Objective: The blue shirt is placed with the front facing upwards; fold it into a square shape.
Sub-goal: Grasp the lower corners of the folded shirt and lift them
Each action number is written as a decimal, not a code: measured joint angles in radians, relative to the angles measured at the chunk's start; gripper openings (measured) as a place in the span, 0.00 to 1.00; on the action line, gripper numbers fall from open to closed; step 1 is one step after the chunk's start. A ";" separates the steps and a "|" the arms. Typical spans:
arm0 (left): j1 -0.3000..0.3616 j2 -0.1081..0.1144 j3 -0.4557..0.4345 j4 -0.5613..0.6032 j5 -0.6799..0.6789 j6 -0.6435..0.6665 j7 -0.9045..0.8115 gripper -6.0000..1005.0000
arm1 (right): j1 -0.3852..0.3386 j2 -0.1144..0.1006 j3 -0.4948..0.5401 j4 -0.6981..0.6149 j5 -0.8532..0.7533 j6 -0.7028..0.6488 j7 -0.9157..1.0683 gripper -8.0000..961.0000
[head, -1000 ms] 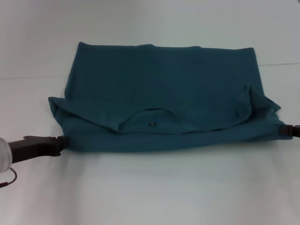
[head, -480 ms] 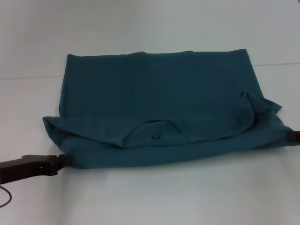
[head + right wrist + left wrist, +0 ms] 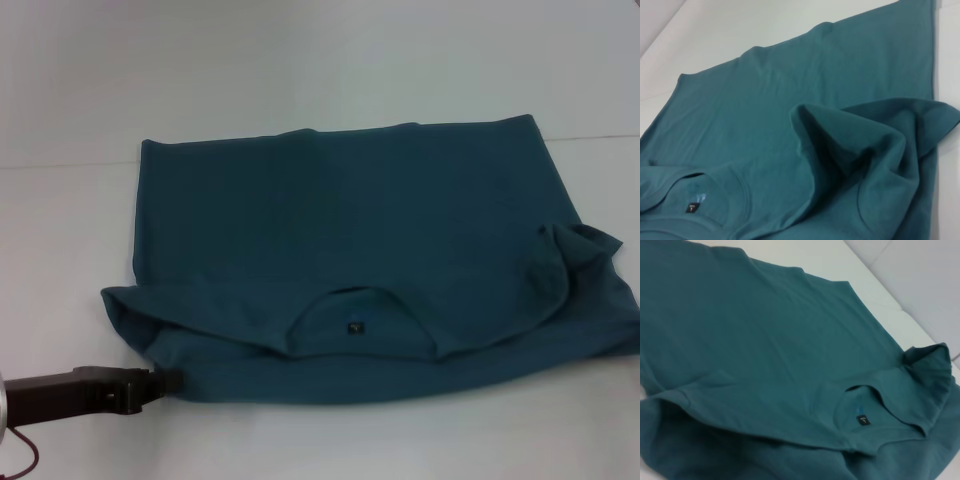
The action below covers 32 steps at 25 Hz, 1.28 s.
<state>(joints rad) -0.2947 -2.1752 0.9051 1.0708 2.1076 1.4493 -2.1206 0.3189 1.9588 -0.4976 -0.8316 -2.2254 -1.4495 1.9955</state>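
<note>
The blue shirt lies on the white table, folded over itself with its front facing up. Its round collar and small dark neck label sit near the front edge. A bunched sleeve sticks up at the right. My left gripper is at the shirt's near left corner, shut on the cloth edge. The left wrist view shows the shirt and label. In the right wrist view the shirt has a raised fold. My right gripper does not show in any view.
The white table stretches behind and in front of the shirt. A faint seam line crosses it at the shirt's far edge. The shirt's right side reaches the edge of the head view.
The shirt has slid toward me and a little right, with my left gripper moving nearer along with its corner. The right gripper, seen at the right edge earlier, has left the head view.
</note>
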 joint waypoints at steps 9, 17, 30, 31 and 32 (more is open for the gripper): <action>-0.095 0.021 -0.056 0.079 0.005 0.018 -0.035 0.02 | 0.079 -0.028 0.035 -0.060 0.002 -0.022 0.085 0.08; -0.168 0.049 -0.079 0.165 0.009 0.030 -0.084 0.02 | 0.165 -0.044 0.044 -0.179 0.003 -0.073 0.196 0.09; -0.103 0.021 -0.099 0.183 0.004 0.093 -0.060 0.02 | 0.080 -0.017 0.059 -0.191 0.002 -0.129 0.141 0.10; -0.091 0.017 -0.097 0.183 0.004 0.105 -0.049 0.02 | 0.065 -0.008 0.059 -0.189 0.002 -0.129 0.131 0.10; -0.074 0.013 -0.096 0.180 0.003 0.123 -0.035 0.02 | 0.052 -0.001 0.059 -0.187 0.002 -0.130 0.120 0.10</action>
<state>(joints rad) -0.3692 -2.1626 0.8092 1.2503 2.1110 1.5724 -2.1556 0.3707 1.9581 -0.4385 -1.0184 -2.2233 -1.5793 2.1151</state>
